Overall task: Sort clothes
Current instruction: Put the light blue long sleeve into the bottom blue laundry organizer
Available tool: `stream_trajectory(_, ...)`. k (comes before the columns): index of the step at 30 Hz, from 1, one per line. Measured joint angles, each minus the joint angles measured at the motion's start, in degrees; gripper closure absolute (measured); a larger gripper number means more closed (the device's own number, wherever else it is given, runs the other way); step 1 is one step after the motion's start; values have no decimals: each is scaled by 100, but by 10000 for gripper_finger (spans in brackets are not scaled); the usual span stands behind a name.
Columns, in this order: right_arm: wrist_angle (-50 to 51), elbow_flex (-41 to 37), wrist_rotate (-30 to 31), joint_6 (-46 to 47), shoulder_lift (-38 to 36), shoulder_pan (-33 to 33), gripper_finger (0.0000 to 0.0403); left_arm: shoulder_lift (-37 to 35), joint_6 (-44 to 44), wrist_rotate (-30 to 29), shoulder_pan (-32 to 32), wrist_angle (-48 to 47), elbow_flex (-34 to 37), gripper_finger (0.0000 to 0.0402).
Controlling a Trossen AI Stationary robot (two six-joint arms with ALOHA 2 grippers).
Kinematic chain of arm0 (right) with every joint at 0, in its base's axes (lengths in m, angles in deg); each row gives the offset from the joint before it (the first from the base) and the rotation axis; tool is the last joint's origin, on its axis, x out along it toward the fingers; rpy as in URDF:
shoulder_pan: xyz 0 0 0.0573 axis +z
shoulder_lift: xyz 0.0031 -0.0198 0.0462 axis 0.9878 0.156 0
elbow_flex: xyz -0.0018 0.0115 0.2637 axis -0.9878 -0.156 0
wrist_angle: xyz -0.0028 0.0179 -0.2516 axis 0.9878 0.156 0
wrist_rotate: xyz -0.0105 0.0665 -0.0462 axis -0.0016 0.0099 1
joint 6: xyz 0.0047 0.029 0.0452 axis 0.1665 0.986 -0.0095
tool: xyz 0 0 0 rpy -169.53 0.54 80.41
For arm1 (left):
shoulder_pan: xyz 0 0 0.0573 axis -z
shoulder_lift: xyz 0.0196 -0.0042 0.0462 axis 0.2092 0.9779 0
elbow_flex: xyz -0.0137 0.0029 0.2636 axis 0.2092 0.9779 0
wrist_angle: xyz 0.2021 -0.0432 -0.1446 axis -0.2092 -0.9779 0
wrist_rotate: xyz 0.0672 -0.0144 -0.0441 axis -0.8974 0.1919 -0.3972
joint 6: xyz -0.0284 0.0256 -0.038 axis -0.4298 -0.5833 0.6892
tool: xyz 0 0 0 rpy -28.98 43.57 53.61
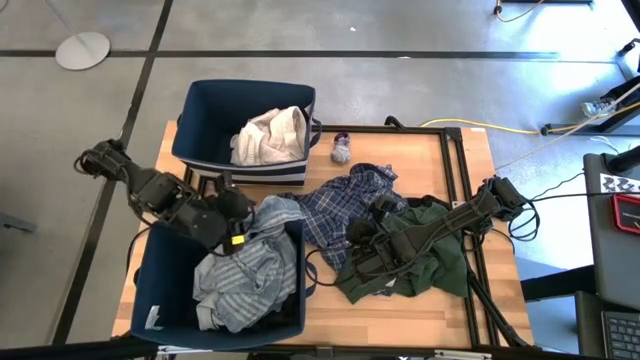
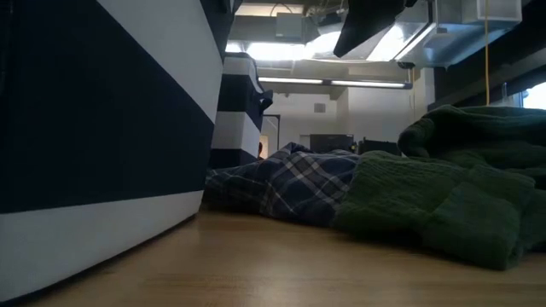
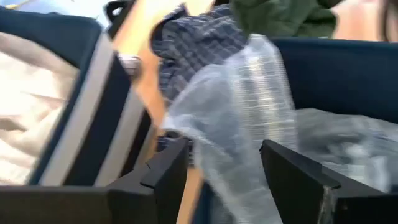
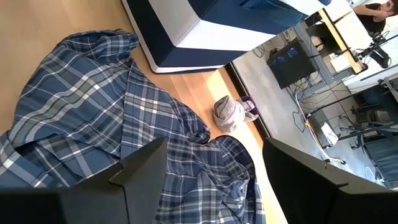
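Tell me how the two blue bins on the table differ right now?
The far bin holds a cream garment lying well inside it; the near bin holds a grey-blue striped garment that spills over its rim. No arm is at the far bin, while the left gripper hangs open over the near bin's garment. Both are navy fabric bins on the table's left side.
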Motion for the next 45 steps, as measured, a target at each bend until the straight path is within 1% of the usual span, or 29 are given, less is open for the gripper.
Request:
stream_trajectory(7,-5,0,2,-20,0,0,139,17,35,32,-138,-97,0,209)
stream_trajectory(12,-7,0,4,-22,0,0,139,40,44,32,-304,-397,2,228)
stream_trajectory(15,-7,0,6,-24,0,0,139,48,31,76,-316,-370,2,254)
stream_trajectory(20,-8,0,44,-45,0,0,139,113,7,537,-356,-362,4,298)
stream_trajectory(26,-24,0,44,-46,0,0,139,212,-282,559,-356,-359,4,337)
stream_trajectory(30,-24,0,44,-46,0,1,139,208,-479,559,-356,-363,4,382)
stream_trajectory(32,-22,0,44,-46,0,0,139,210,-605,542,-353,-358,4,395)
stream_trajectory(35,-23,0,46,-46,0,0,139,208,-715,456,-283,-293,4,396)
stream_trajectory(39,-22,0,44,-46,0,0,139,192,-1150,414,-62,206,4,398)
stream_trajectory(45,-22,0,44,-48,0,2,139,188,-1656,412,577,958,4,399)
